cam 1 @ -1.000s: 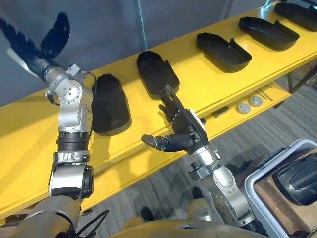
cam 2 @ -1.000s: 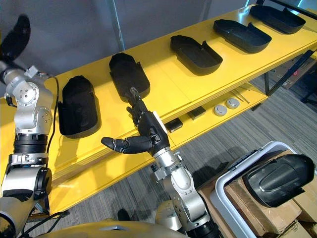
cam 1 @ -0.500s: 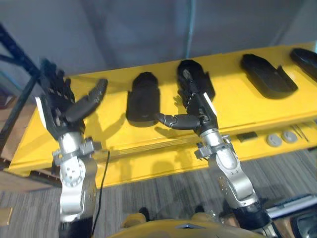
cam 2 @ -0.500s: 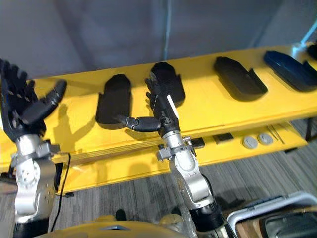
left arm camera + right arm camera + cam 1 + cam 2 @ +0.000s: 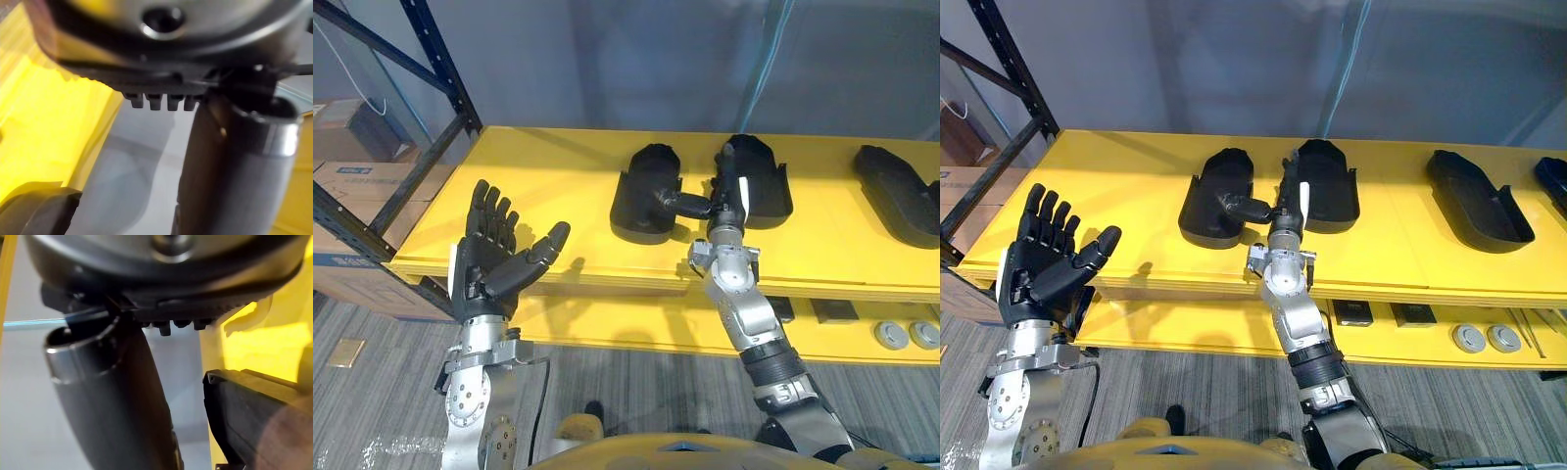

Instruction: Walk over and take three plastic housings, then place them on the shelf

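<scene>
Plastic housings [image 5: 646,191] lie in a row along the yellow shelf [image 5: 538,166]. Left hand [image 5: 487,266], fingers spread and empty, stands before the shelf's left end. Right hand [image 5: 724,204], fingers straight and empty, reaches over the shelf between two housings.

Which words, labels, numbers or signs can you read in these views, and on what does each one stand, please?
None can be read.
The cardboard box at the far left carries a blue strip of print, too small to read.
The black plastic housings on the yellow shelf show no marking that I can make out.
</scene>
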